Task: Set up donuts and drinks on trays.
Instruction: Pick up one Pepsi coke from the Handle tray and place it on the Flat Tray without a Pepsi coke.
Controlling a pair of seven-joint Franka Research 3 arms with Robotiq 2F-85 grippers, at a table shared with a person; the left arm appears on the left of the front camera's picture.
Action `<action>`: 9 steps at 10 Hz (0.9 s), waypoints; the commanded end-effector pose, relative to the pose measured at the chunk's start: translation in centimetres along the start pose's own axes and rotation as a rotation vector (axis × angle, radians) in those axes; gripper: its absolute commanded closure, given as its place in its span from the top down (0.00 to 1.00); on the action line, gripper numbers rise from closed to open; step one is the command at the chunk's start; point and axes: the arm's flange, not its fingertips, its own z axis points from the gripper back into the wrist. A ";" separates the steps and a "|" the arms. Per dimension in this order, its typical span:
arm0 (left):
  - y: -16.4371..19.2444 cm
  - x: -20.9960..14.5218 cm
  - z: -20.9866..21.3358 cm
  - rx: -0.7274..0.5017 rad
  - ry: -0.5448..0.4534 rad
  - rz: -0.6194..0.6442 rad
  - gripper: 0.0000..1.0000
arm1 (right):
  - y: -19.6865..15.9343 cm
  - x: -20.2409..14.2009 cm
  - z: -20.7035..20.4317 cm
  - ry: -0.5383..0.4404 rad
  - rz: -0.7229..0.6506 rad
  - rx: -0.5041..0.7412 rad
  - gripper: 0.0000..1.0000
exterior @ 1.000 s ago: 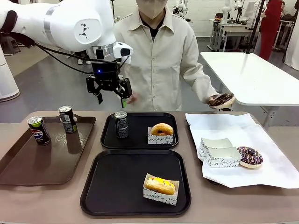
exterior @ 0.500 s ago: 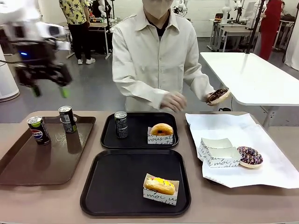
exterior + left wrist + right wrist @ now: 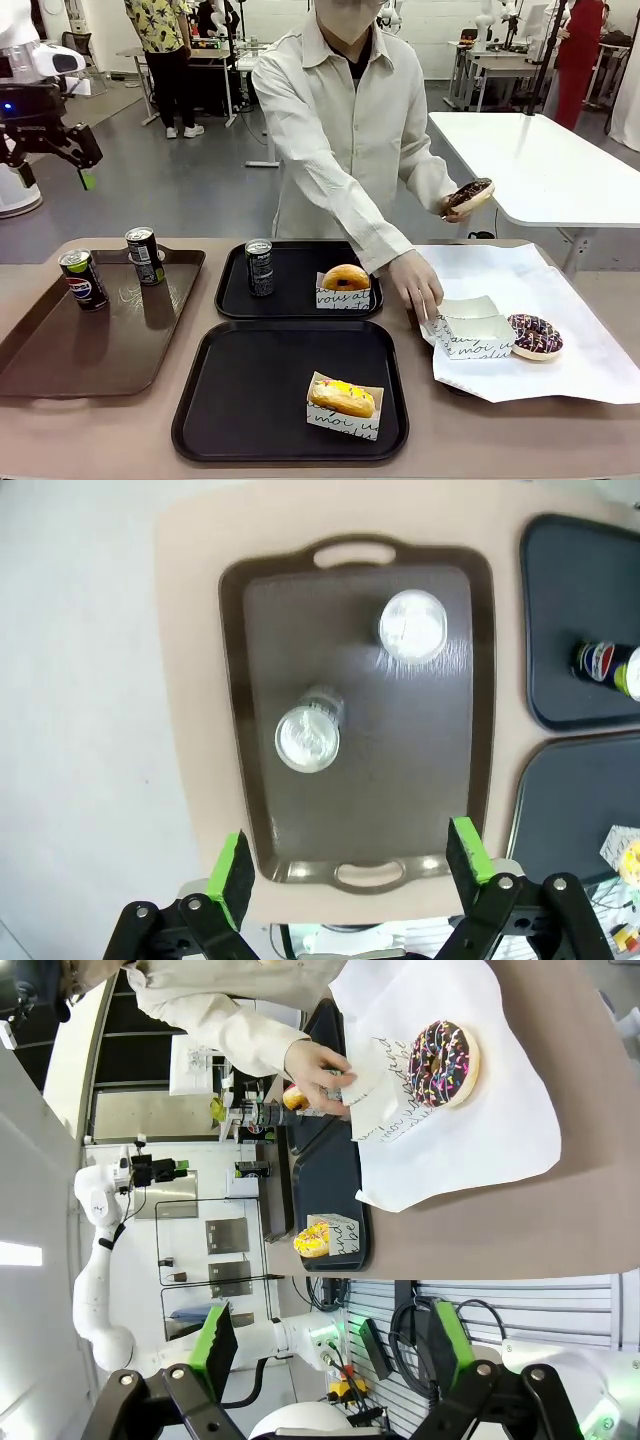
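The far black tray (image 3: 300, 262) holds a drink can (image 3: 259, 266) and a glazed donut (image 3: 346, 279) in a sleeve. A yellow-iced donut (image 3: 343, 398) lies on the near black tray (image 3: 250, 390). Two more cans (image 3: 82, 279) (image 3: 145, 256) stand on the brown tray (image 3: 90, 350). My left gripper (image 3: 52, 170) hangs open high above the table's left end. In the left wrist view it (image 3: 350, 865) looks straight down on those cans (image 3: 308, 738) (image 3: 412, 625). My right gripper (image 3: 332, 1345) is open and empty, well away from the table.
The person's hand (image 3: 418, 285) rests on a stack of white paper sleeves (image 3: 470, 325) lying on white paper (image 3: 560, 290). A chocolate sprinkled donut (image 3: 535, 335) lies beside the stack. The other hand holds a chocolate donut (image 3: 468, 194). A white table stands behind on the right.
My left arm swung from above the far black tray to the far left, over the brown tray. The person's hand came down onto the sleeves.
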 end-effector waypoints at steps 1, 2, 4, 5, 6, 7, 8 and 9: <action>0.2 -1.4 0.5 0.001 0.010 0.000 1.00 | 0.0 -0.1 0.0 -0.009 0.020 0.028 1.00; 0.2 -1.4 0.5 0.001 0.010 0.000 1.00 | 0.0 -0.1 0.0 -0.009 0.020 0.028 1.00; 0.2 -1.4 0.5 0.001 0.010 0.000 1.00 | 0.0 -0.1 0.0 -0.009 0.020 0.028 1.00; -0.1 -0.5 0.4 0.000 0.008 -0.001 1.00 | 0.0 -0.1 0.0 -0.009 0.020 0.028 1.00; 1.0 1.7 -0.8 -0.027 0.042 -0.074 1.00 | 0.0 -0.1 0.0 -0.009 0.020 0.028 1.00; 3.2 0.9 -2.8 -0.068 0.058 -0.033 1.00 | 0.0 -0.1 0.0 -0.009 0.020 0.028 1.00; 4.2 1.2 -3.8 -0.069 0.081 -0.064 1.00 | 0.0 -0.1 0.0 -0.009 0.020 0.028 1.00; 4.6 1.3 -4.5 -0.064 0.107 -0.076 1.00 | 0.0 -0.1 0.0 -0.009 0.020 0.028 1.00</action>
